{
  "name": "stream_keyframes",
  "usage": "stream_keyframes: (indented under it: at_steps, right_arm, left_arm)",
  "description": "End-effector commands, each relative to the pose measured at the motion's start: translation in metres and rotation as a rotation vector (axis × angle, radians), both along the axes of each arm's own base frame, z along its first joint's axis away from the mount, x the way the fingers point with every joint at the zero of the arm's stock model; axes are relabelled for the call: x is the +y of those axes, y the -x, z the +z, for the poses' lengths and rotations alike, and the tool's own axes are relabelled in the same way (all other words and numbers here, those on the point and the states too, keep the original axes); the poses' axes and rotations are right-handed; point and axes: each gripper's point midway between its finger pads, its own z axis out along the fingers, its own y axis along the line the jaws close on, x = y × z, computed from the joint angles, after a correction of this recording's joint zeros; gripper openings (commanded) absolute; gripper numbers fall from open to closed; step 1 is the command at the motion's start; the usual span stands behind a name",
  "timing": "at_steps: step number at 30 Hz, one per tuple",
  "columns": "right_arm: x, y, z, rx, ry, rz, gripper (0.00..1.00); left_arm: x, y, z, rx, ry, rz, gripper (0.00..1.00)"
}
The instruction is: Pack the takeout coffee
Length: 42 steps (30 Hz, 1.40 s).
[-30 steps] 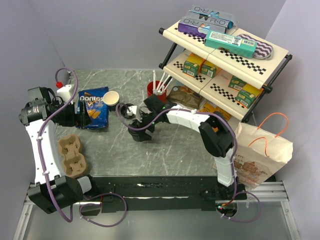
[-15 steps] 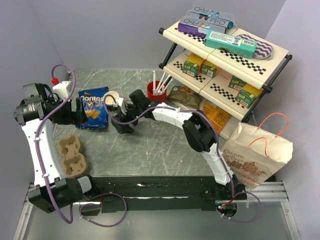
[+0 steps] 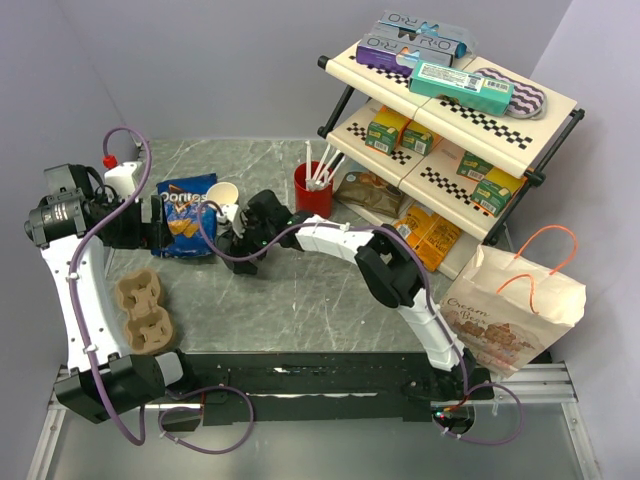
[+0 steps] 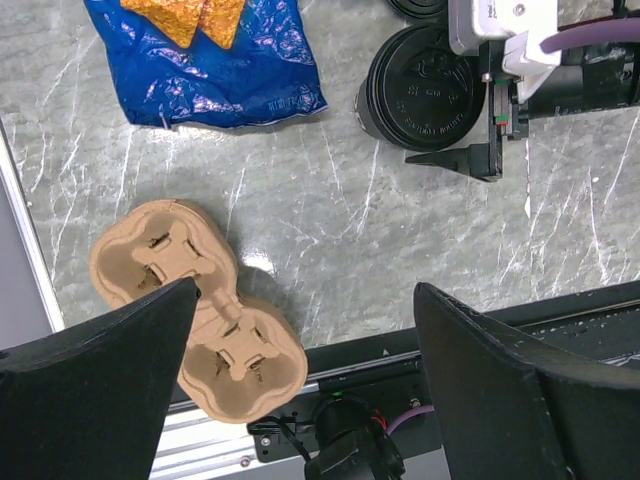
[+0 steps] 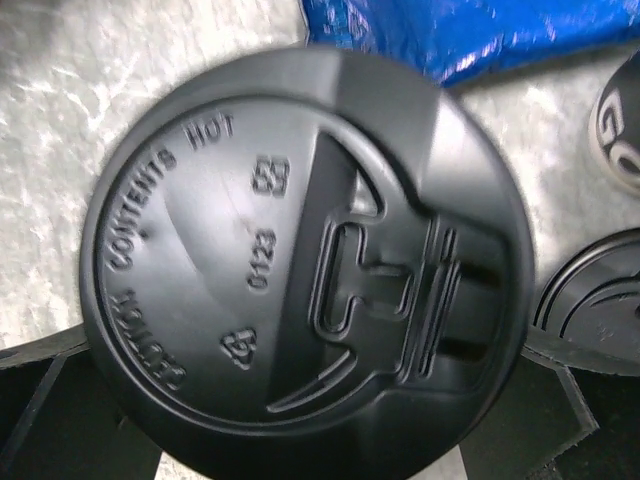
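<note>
Right gripper (image 5: 305, 340) released, jaws spread wide either side of the takeout coffee (image 5: 300, 250); cup upright on the marble table (image 4: 330, 220) directly beneath the wrist, black lid on; contact with the fingers cannot be told. Left gripper (image 4: 305, 290) likewise spread wide, gripping nothing; cardboard cup carrier (image 4: 170, 260) below it; blue chip bag (image 4: 200, 60) and the coffee farther ahead of its fingertips.
</note>
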Motion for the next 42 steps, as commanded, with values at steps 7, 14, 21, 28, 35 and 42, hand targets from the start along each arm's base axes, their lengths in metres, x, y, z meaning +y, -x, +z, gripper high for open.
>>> stream_keyframes:
  at_steps: [7,14,21,28,35,42]
  right_arm:
    - [-0.035,0.009,0.037,0.01,0.005,-0.065,1.0]
    - [-0.077,0.034,0.068,-0.002,0.026,-0.063,1.0]
    - [-0.125,0.058,0.085,0.0,0.108,-0.057,1.0]
    - [-0.14,0.063,0.097,-0.007,0.14,-0.066,1.0]
    - [-0.145,0.055,0.09,0.014,0.15,-0.12,1.0]
    - [-0.153,0.058,0.086,0.009,0.174,-0.108,1.0]
  left_arm:
    - [0.017,0.013,-0.008,0.023,-0.121,-0.007,0.99]
    - [0.066,0.034,-0.042,0.221,-0.246,0.288,0.96]
    - [0.067,0.054,-0.115,0.369,-0.194,0.45,0.88]
    - [0.08,0.07,-0.162,0.539,-0.179,0.432,0.71]
    - [0.083,0.065,-0.173,0.549,-0.16,0.423,0.49]
    - [0.084,0.061,-0.183,0.564,-0.147,0.429,0.49]
